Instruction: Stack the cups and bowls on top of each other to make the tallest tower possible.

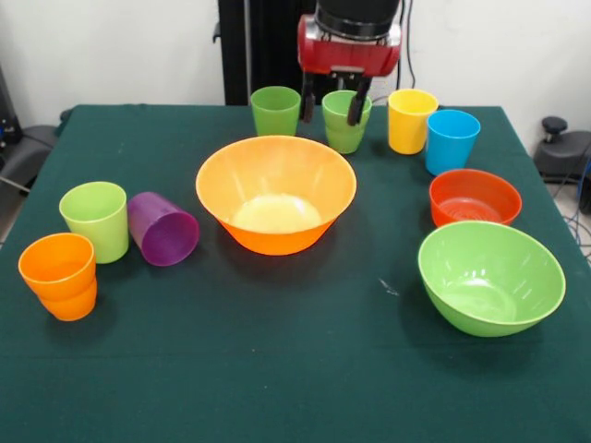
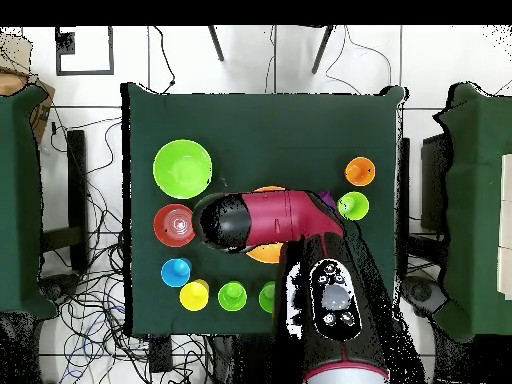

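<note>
From the front, your gripper [image 1: 332, 109] hangs high over mid-table, jaws spread, well in front of a green cup [image 1: 345, 123]. A darker green cup [image 1: 275, 110] stands just beside it, and a yellow cup [image 1: 410, 120] and blue cup [image 1: 452, 140] follow toward the far corner. The big orange bowl [image 1: 276, 194] sits mid-table, glossy and round. A shallow red bowl [image 1: 475, 197] and deep lime bowl [image 1: 490, 276] line one side edge. By the other edge you have a lime cup [image 1: 95, 220] upright, a purple cup [image 1: 162, 228] tipped on its side touching it, and an orange cup.

From overhead, the red arm [image 2: 270, 220] covers most of the orange bowl [image 2: 262, 252]. The lime bowl [image 2: 182, 168] and red bowl [image 2: 174, 225] lie clear of it.
</note>
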Available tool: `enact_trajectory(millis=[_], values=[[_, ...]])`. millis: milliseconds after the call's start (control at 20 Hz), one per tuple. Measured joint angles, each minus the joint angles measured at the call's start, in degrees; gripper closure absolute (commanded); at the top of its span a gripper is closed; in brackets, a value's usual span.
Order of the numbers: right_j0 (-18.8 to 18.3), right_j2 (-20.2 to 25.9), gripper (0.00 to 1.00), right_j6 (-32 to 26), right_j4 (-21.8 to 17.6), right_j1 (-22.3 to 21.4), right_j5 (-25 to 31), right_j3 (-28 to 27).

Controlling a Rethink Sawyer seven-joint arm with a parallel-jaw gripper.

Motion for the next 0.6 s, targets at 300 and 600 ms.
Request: enact_trajectory(millis=[300,600], values=[[0.71,0.0,0.0,0.0,1.13,-0.14,1.68,-0.25],[1.97,0.02,0.0,0.0,1.18,1.67,1.71,-2.09]])
